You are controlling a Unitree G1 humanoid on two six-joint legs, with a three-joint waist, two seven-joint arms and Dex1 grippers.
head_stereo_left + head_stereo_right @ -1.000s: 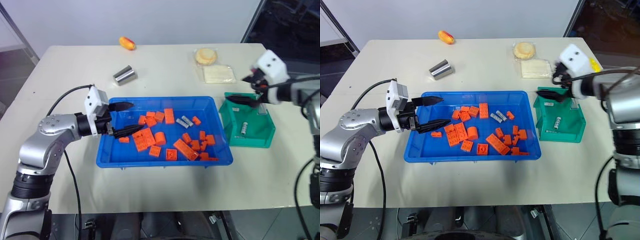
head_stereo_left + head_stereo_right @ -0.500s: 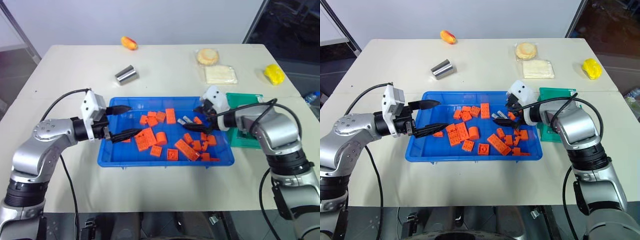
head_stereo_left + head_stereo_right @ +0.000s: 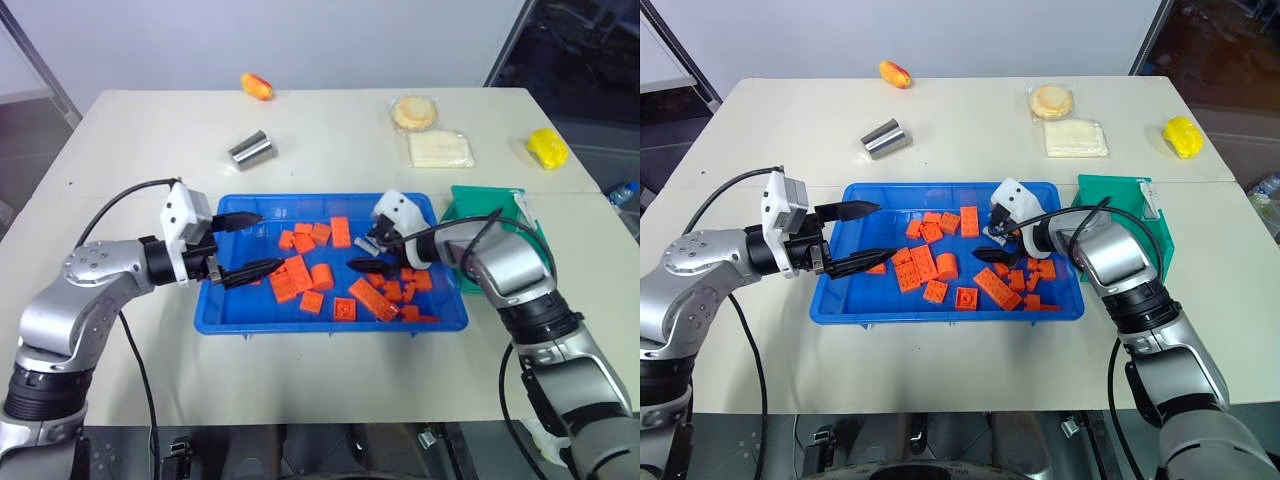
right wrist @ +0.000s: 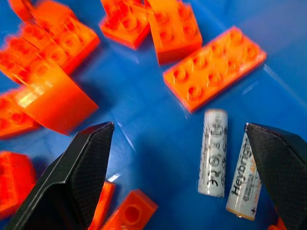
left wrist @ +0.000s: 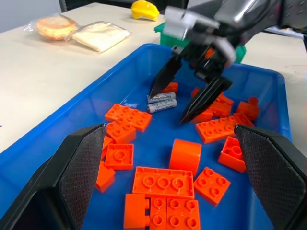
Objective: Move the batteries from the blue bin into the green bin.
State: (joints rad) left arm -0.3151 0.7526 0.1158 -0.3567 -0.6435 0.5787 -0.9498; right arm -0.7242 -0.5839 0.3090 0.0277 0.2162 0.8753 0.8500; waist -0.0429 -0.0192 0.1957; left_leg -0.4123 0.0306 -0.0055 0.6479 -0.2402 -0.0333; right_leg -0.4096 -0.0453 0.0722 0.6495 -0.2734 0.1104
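My right gripper (image 5: 192, 81) hangs spread over two small silvery-grey cylindrical batteries (image 4: 212, 153) lying side by side in the large shallow blue plastic bin (image 3: 240, 320) — off-centre, so closing may catch both or an orange plastic block (image 4: 214, 67). My left gripper (image 3: 245, 243) hovers spread — empty.

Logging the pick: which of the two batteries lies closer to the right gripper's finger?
The battery printed "Heybright", right beside the finger; the other battery lies one place farther out.
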